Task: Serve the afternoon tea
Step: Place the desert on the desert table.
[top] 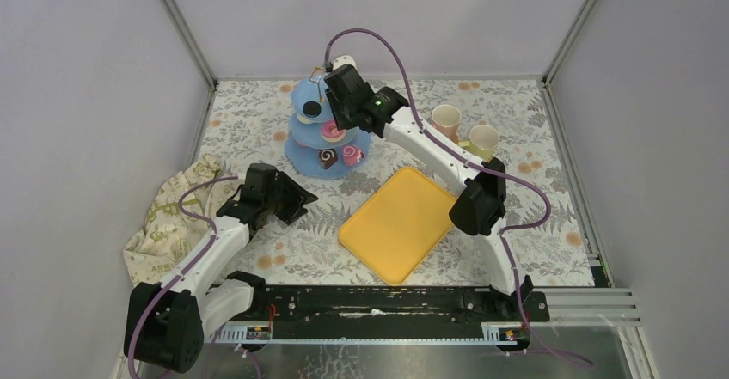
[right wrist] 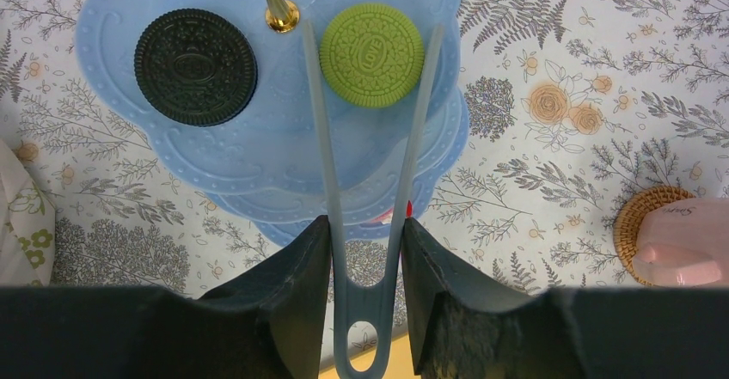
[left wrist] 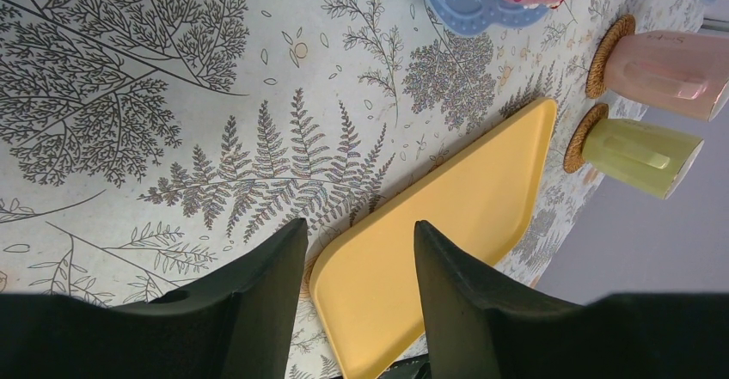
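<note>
The right gripper (right wrist: 365, 224), closed partway on pale blue tongs (right wrist: 321, 121), holds their tips either side of the green sandwich cookie (right wrist: 371, 53) on the top plate of the three-tier stand (right wrist: 258, 147), at 11 o'clock from the yellow tray (top: 397, 223), while the left gripper (left wrist: 361, 233) hangs part open and empty above the tabletop (left wrist: 172, 95).

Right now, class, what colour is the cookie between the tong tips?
The cookie is lime green; the right wrist view shows it best.
</note>
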`<state>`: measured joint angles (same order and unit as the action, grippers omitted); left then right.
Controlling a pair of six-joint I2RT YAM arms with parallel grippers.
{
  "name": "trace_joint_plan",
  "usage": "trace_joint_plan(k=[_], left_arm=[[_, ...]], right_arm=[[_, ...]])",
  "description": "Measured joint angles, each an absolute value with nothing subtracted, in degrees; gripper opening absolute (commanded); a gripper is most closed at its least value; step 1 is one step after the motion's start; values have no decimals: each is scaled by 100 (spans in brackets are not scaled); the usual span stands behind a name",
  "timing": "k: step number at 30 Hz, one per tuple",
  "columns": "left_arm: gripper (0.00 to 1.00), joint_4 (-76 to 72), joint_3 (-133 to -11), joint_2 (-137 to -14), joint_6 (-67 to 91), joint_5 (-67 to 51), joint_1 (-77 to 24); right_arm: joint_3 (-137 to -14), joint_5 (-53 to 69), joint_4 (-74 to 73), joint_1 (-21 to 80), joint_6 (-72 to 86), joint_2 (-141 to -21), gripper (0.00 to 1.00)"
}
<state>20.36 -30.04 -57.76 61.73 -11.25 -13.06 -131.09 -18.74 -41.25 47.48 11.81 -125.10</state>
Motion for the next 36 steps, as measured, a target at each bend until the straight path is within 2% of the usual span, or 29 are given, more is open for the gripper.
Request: trace_joint_plan(k=[16,36], left_arm=[[56,2051,-3004,-5756,6173,-1114,-1306],[56,2108,-3006,-5675,6176,-985,-1304]], right_arm=[[-13072,-1839,-3972,4746,1175,-12208,40],[-12370,-1688,-3776,4744,1153,-11655,36]])
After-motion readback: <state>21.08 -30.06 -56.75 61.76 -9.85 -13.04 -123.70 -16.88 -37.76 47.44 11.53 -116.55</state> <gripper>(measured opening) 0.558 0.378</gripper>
